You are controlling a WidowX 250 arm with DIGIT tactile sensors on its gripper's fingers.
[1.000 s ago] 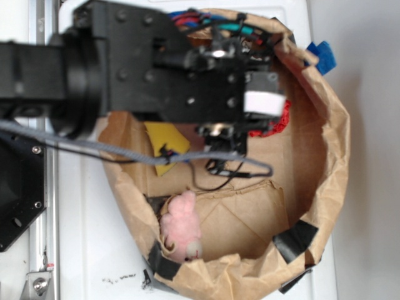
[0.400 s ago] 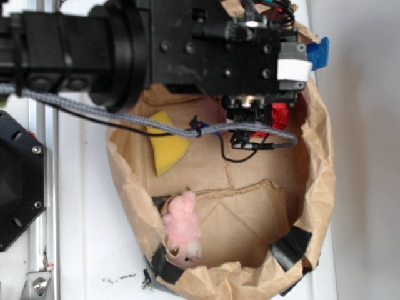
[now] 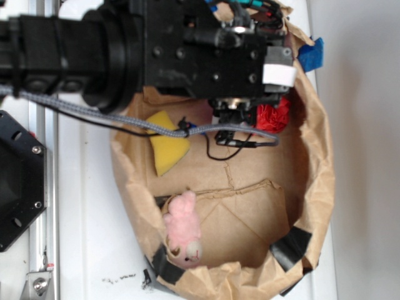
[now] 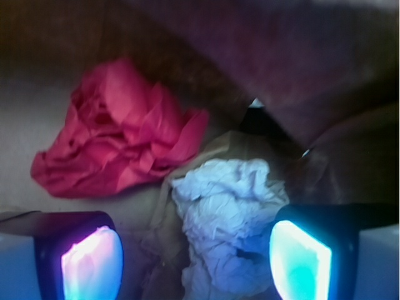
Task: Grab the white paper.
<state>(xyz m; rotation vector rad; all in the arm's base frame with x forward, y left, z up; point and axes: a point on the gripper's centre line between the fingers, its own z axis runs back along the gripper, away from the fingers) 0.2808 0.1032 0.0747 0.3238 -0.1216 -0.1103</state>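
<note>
Black robot hand [image 4: 195, 253] spread wide inside the crumpled brown paper bag [image 3: 322, 187], glowing fingertips [image 4: 90, 262] apart at either side with nothing pinched. Crumpled off-white paper wad [image 4: 228, 222] directly between them, nearer the right fingertip, untouched. Bright red crumpled paper wad [image 4: 115, 147] just beyond, ahead and to the left, beside the white one.

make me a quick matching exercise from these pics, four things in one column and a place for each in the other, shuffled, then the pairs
Things:
1. white paper
2. red paper wad
3. pink plush toy
4. yellow sponge

Places:
A. beside the near wall of the brown paper bag
B. between the gripper fingers, wrist view
C. under the grey cable, on the bag floor
D. up and left of the white paper, wrist view

Pairs: 1-B, 2-D, 3-A, 4-C
</note>
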